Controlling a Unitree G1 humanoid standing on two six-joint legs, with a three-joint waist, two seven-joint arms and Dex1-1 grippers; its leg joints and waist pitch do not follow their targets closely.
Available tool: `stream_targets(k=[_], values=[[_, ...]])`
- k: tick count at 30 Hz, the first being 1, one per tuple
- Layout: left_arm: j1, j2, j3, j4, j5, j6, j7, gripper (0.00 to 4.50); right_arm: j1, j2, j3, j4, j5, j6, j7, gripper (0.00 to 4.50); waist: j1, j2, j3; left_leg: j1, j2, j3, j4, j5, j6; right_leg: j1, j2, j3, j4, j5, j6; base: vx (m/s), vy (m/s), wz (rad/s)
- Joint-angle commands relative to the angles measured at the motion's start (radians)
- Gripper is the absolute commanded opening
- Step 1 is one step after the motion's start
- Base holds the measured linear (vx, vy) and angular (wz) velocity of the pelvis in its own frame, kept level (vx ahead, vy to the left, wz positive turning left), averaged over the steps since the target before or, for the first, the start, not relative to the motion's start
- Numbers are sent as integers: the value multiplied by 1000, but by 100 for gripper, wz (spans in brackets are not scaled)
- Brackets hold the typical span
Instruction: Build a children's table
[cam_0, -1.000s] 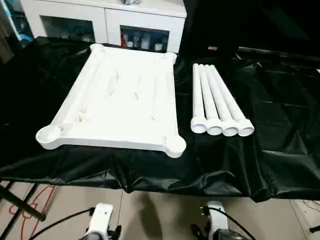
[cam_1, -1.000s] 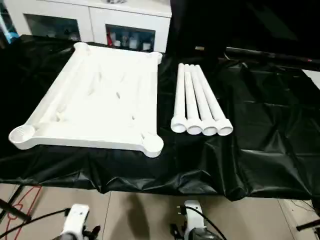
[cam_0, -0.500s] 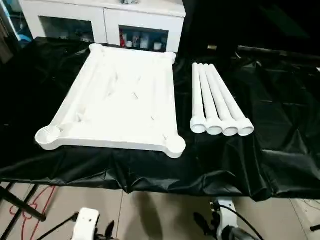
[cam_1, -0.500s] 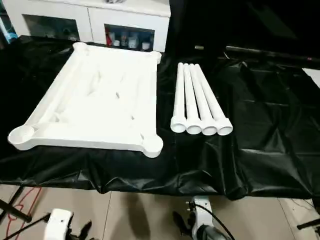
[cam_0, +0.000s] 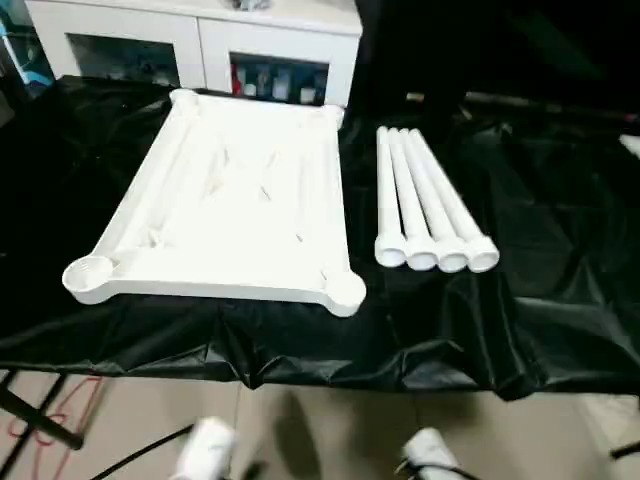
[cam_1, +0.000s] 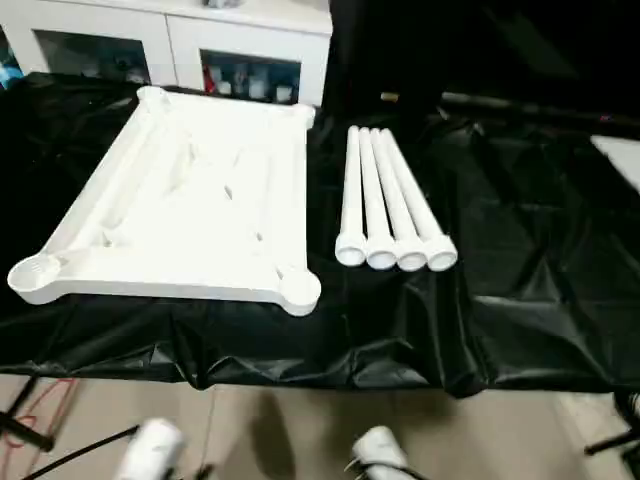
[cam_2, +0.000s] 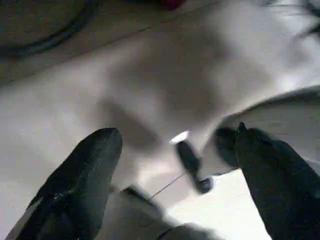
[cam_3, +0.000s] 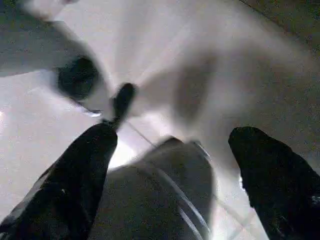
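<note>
Nearest, at the bottom edge of the head views: two white blurred arm parts over a pale tiled floor (cam_0: 330, 430), the left arm (cam_0: 205, 450) and the right arm (cam_0: 432, 455), both below the front edge of the work surface. Left pincer (cam_2: 175, 165), seen from its wrist camera: two black fingers (cam_2: 80, 185) spread wide apart, nothing between them, pale floor beyond. Right pincer (cam_3: 175, 165), likewise: black fingers (cam_3: 75, 185) spread wide, empty, floor beyond. Next, tabletop draped in a black crinkled plastic sheet (cam_0: 540, 290), hanging in folds over the near edge. On the sheet, left of centre: children's table top (cam_0: 235, 200), white plastic, lying underside up, ribs showing, round sockets at the corners, near-left socket (cam_0: 88, 273) and near-right socket (cam_0: 345, 289) close to the front edge. Just beside it on the right, apart from it: four white tapered legs (cam_0: 425, 195), laid side by side and touching one another, wider open ends toward the front, narrow ends toward the back, fanned slightly. Farthest, behind the tabletop: white cabinet (cam_0: 200, 45) with glass doors, small items inside too small to tell.
</note>
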Motion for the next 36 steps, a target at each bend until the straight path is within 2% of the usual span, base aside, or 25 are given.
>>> stream_targets(k=[1,2,3,4,5,6,8,10,12,13,14,15,18,20,22,23,25,27,28,29,31,33,34,35,36], values=[[4,12,-21,-49,-13,-11,-67,410,20,-10,22,24,-19,-57,48,404,1,21,-15,9,125,-60,-94,-238,28,9,-114,79,-84,-92,-235,0,0,0],[4,16,-22,-57,-21,-10,-80,410,21,-9,23,29,-19,-72,53,404,-1,17,-15,11,123,-58,-95,-230,28,9,-108,77,-79,-47,-247,0,0,0],[7,28,-28,-84,-35,-14,-110,410,23,-11,27,36,-25,-109,61,404,-1,11,-13,8,122,-57,-94,-223,33,12,-111,77,-76,-23,-257,0,0,0],[23,59,-37,-158,-73,-3,-174,410,29,-19,29,52,-23,-166,109,404,-1,8,-10,8,121,-55,-94,-236,38,12,-112,78,-78,-39,-260,0,0,0],[23,59,-37,-158,-73,-3,-174,410,29,-19,29,52,-23,-166,109,404,2,9,-11,8,123,-57,-93,-246,38,13,-118,79,-78,-53,-263,0,0,0],[37,75,-40,-207,-94,10,-200,410,29,-25,26,61,-20,-190,127,404,-1,9,-4,8,121,-56,-96,-263,37,9,-112,80,-83,-82,-262,0,0,0],[59,99,-42,-291,-132,42,-238,410,16,-35,14,80,-14,-223,137,404,-1,10,-4,7,123,-58,-99,-277,30,12,-111,79,-83,-104,-263,0,0,0],[70,110,-41,-330,-151,58,-260,410,-1,-41,9,95,-13,-253,139,404,-4,9,-2,11,121,-56,-99,-283,28,8,-106,79,-84,-119,-262,0,0,0],[79,119,-42,-359,-162,68,-278,410,-20,-42,7,104,-11,-268,140,404,-3,16,-1,12,120,-56,-99,-290,19,7,-106,81,-85,-127,-259,0,0,0],[98,136,-42,-414,-174,76,-296,410,-67,-37,-9,114,1,-284,132,404,-6,19,-4,10,120,-58,-99,-284,16,11,-108,80,-82,-124,-260,0,0,0],[98,136,-42,-414,-174,76,-296,410,-67,-37,-9,114,1,-284,132,404,-8,17,-3,9,120,-57,-99,-284,17,11,-107,80,-83,-123,-263,0,0,0],[108,146,-40,-449,-185,87,-303,410,-95,-32,-22,120,13,-284,143,404,-9,14,-3,7,119,-58,-99,-279,21,13,-107,80,-83,-121,-261,0,0,0],[137,186,-19,-570,-230,135,-311,410,-168,-22,-54,133,44,-295,195,404,-16,22,-7,7,119,-56,-95,-244,39,15,-105,79,-73,-82,-283,0,0,0],[144,193,-11,-603,-238,147,-309,410,-180,-22,-56,136,45,-306,197,404,-16,24,-8,6,117,-52,-90,-210,47,17,-104,78,-68,-47,-292,0,0,0],[152,198,0,-643,-247,165,-305,410,-182,-23,-63,121,62,-331,223,404,-13,28,-11,10,116,-48,-85,-172,57,16,-100,77,-62,2,-299,0,0,0],[165,205,19,-705,-260,193,-290,410,-203,-4,-91,75,125,-319,304,404,-9,28,-12,9,117,-46,-84,-156,66,19,-99,76,-59,29,-300,0,0,0],[168,207,23,-719,-253,200,-276,410,-217,4,-96,48,143,-295,337,404,-8,27,-11,6,119,-48,-86,-163,82,20,-99,76,-58,30,-302,0,0,0],[161,199,17,-706,-240,209,-256,410,-230,6,-96,50,126,-262,305,404,-8,28,-8,8,119,-48,-89,-179,75,15,-96,74,-62,-17,-297,0,0,0],[157,194,9,-695,-234,214,-247,410,-230,9,-97,42,127,-243,301,404,-9,25,-6,9,118,-48,-89,-194,61,14,-96,75,-65,-60,-293,0,0,0],[141,179,-9,-645,-198,207,-215,410,-213,-2,-69,1,90,-207,269,404,-7,26,-7,9,116,-47,-87,-199,50,15,-99,78,-67,-84,-284,0,0,0],[132,165,-22,-609,-185,203,-205,410,-194,-10,-43,-36,56,-208,241,404,-4,26,-8,12,112,-46,-84,-178,38,13,-96,78,-69,-85,-255,0,0,0],[130,160,-26,-598,-182,203,-205,410,-184,-14,-32,-56,40,-214,225,404,-2,26,-9,12,112,-47,-84,-173,35,13,-99,79,-69,-79,-249,0,0,0],[131,159,-28,-603,-190,212,-212,410,-138,-19,-33,-197,76,-147,260,404,-3,26,-7,10,112,-49,-87,-185,35,14,-98,79,-70,-86,-247,0,0,0],[132,164,-34,-622,-195,227,-215,410,-35,-26,-10,-595,154,56,334,404,6,19,2,5,111,-51,-91,-189,42,21,-92,83,-74,-79,-206,0,0,0],[132,166,-35,-624,-194,227,-216,410,-27,-26,-2,-641,163,79,344,404,9,16,1,7,114,-53,-91,-186,45,22,-89,84,-70,-57,-185,0,0,0]])
